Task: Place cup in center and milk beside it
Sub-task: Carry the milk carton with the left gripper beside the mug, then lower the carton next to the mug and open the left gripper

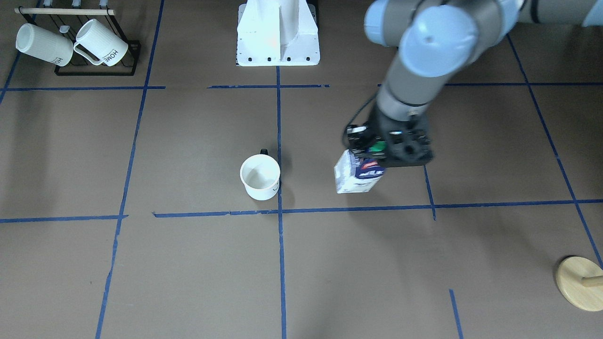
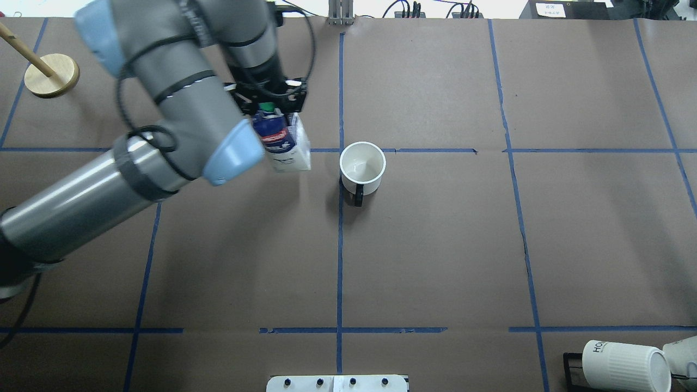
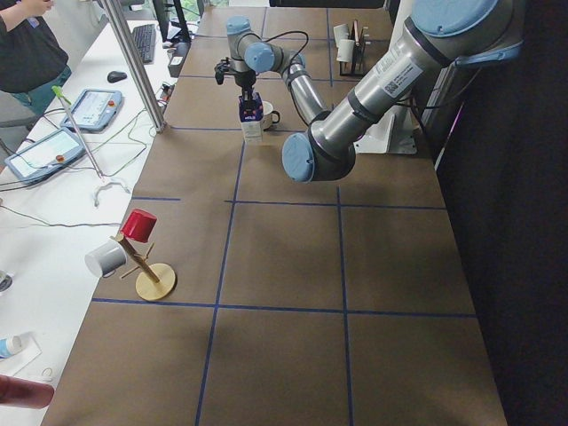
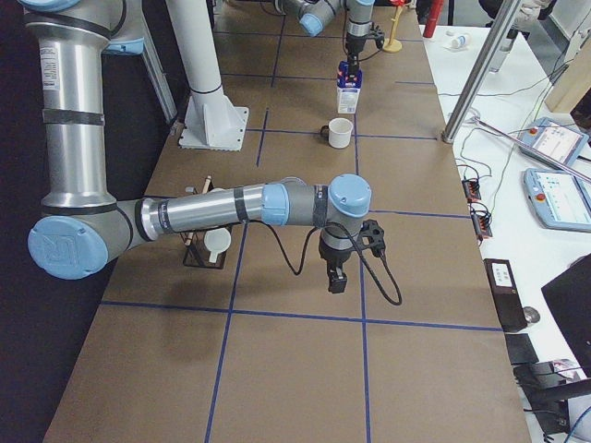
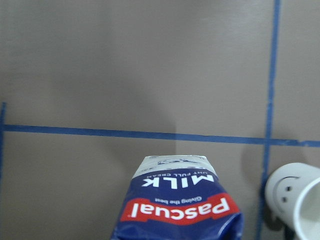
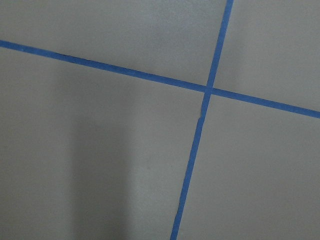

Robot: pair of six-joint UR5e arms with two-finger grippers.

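Note:
The cup (image 1: pixel 260 176) is a white mug with a dark handle. It stands upright beside the center (image 1: pixel 280 211), where the long blue tape lines cross; it also shows in the overhead view (image 2: pixel 362 166). Its smiley face shows in the left wrist view (image 5: pixel 290 192). My left gripper (image 1: pixel 372 157) is shut on the top of the milk (image 1: pixel 358 178), a dark blue carton with a green cap. The milk (image 2: pixel 283 147) hangs upright, low over the table, beside the cup with a gap between them. Its base is clear of the table. My right gripper (image 4: pixel 337 277) shows only in the exterior right view, so I cannot tell its state.
A black rack (image 1: pixel 96 70) with two ribbed "HOME" mugs (image 1: pixel 44 44) stands in one corner. A wooden stand (image 1: pixel 579 282) is at the opposite corner, with a red and a grey cup on it (image 3: pixel 142 257). The white robot base (image 1: pixel 278 33) is behind the cup.

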